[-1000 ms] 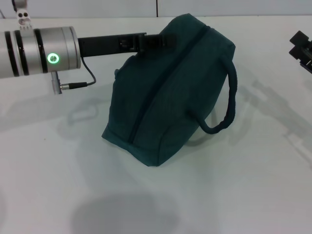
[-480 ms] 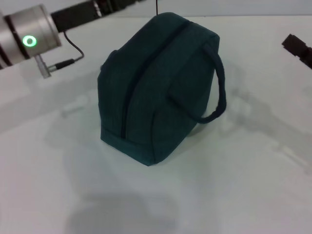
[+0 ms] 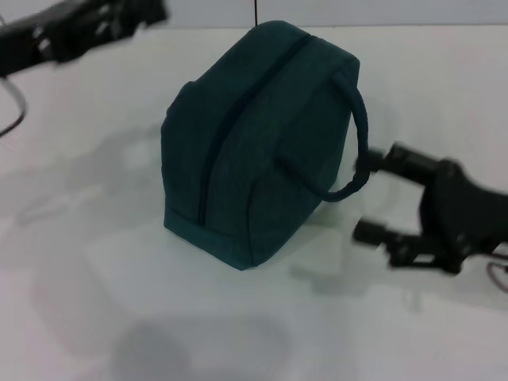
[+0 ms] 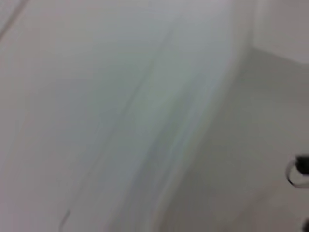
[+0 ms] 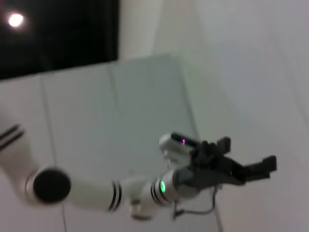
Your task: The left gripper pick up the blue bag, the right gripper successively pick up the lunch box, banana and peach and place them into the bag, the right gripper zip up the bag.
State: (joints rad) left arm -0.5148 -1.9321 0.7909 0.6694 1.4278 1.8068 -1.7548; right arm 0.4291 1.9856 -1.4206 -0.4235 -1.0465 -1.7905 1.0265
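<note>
The blue bag (image 3: 254, 143) stands on the white table (image 3: 119, 262) with its zip shut and its handle loop (image 3: 359, 151) hanging off its right side. My right gripper (image 3: 370, 198) is open just right of the bag, and its upper finger (image 3: 381, 161) is at the handle loop with nothing between the fingers. My left gripper (image 3: 127, 14) is off the bag at the far left. It also shows far off in the right wrist view, where the left gripper (image 5: 248, 159) has its fingers spread. The lunch box, banana and peach are out of view.
The white table stretches around the bag on all sides. A wall seam (image 3: 255, 12) runs behind the bag. The left wrist view shows only blurred white surface with a dark bit (image 4: 300, 171) at its edge.
My left arm has let go of the bag and pulled back to the far left. The bag settled upright. My right gripper has come in from the right edge to the handle.
</note>
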